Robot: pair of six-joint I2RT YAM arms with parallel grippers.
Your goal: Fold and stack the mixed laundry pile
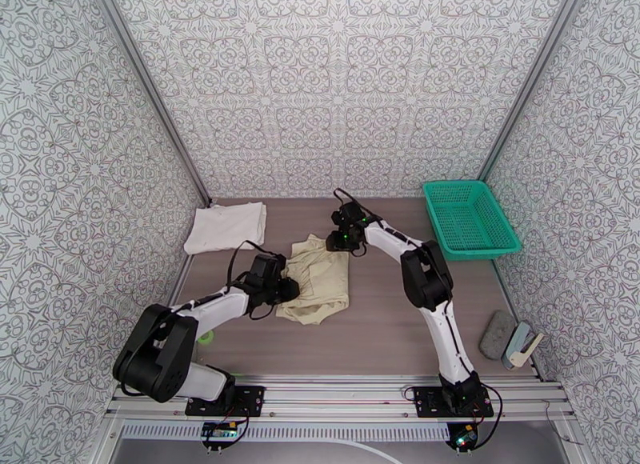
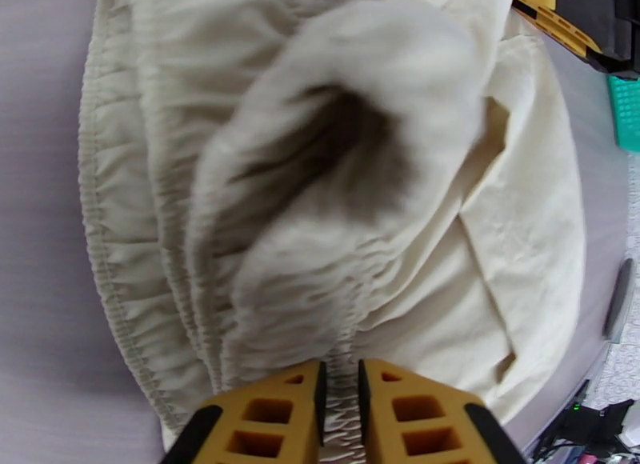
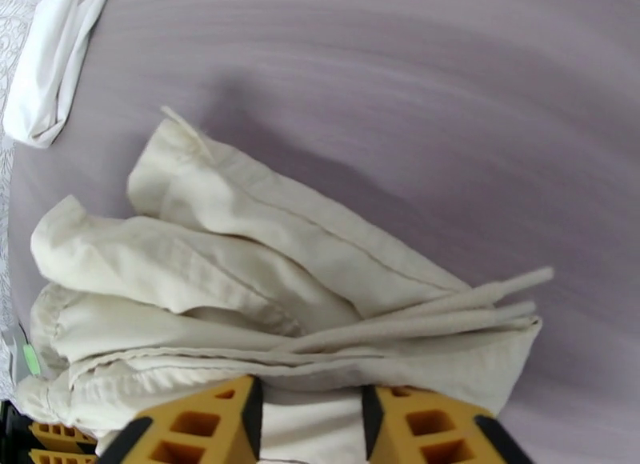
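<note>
The beige shorts [image 1: 320, 278] lie crumpled in the middle of the table between both arms. My left gripper [image 1: 290, 290] is at their near left edge, shut on the gathered elastic waistband [image 2: 342, 410], and the cloth [image 2: 320, 178] bulges up ahead of the fingers. My right gripper [image 1: 340, 242] is at the far edge, open over the folded cloth by the drawstring, with layers of the shorts [image 3: 240, 258] spreading out beyond it. The white T-shirt [image 1: 226, 226] lies folded flat at the back left, apart from the shorts, and its edge shows in the right wrist view [image 3: 48, 66].
A green mesh basket [image 1: 468, 218] stands at the back right. A grey pad [image 1: 498, 334] and a white and blue tool [image 1: 524, 346] lie at the front right edge. Patterned walls close in three sides. Bare tabletop lies in front of the shorts.
</note>
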